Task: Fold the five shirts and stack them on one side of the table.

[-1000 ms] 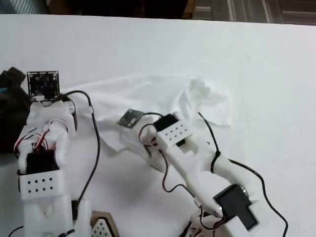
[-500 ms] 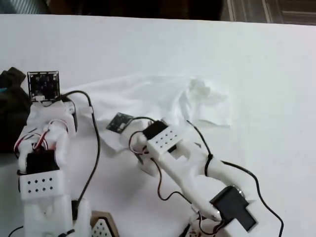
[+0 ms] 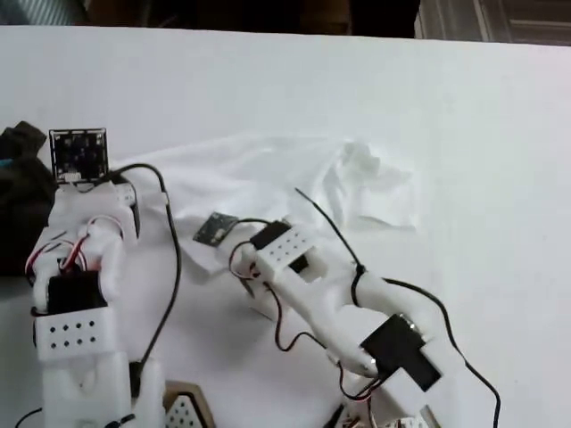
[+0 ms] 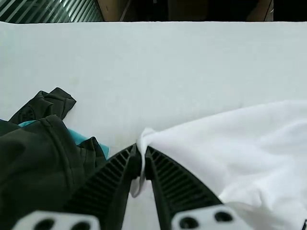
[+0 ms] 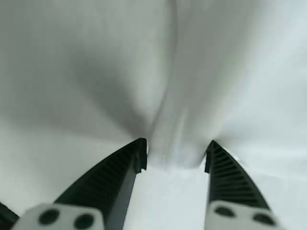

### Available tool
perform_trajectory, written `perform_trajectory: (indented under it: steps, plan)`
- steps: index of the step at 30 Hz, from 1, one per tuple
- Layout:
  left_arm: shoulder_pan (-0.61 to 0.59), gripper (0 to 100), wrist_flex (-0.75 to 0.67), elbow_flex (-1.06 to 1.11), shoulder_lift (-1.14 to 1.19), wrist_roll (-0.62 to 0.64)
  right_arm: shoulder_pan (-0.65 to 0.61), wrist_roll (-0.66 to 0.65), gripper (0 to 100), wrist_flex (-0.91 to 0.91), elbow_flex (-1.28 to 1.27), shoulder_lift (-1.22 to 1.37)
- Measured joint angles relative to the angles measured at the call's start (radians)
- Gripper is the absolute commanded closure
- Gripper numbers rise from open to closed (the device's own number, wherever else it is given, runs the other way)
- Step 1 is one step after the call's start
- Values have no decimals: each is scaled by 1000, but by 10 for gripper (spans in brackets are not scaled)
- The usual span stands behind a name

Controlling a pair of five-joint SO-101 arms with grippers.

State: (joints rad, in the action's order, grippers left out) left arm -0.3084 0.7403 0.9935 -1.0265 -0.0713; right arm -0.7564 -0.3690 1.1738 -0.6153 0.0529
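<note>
Robotics lab setup, white table [image 3: 482,125], robot arm [image 3: 80,259] with exposed wiring [image 3: 177,259], slatted blinds [image 4: 48,9] behind

High view: fixed, overhead, set back from the white shirt [image 3: 268,169], looking down and across the table [image 3: 464,107] from some way off. Left wrist view: low and close at the shirt's corner, facing the table's far edge. Right wrist view: closest, pointed straight into shirt fabric. Shared by all: the shirt.
</note>
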Motion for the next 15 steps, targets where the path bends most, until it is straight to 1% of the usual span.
perform_trajectory:
  steps: [1,2,4,5,6,7,12,15]
  plan:
    - [0,973,0,0,0,0,3,0,828,0,0,0]
    - [0,973,0,0,0,0,11,0,874,-2,0,0]
    - [0,973,0,0,0,0,38,0,998,-14,2,0]
    - [0,973,0,0,0,0,60,0,971,-26,2,0]
    - [0,973,0,0,0,0,91,0,964,-37,2,2]
    - [0,973,0,0,0,0,117,2,983,-38,5,6]
    - [-2,973,0,0,0,0,207,-2,978,-41,3,0]
    - [-2,973,0,2,0,0,247,-40,978,-15,17,-80]
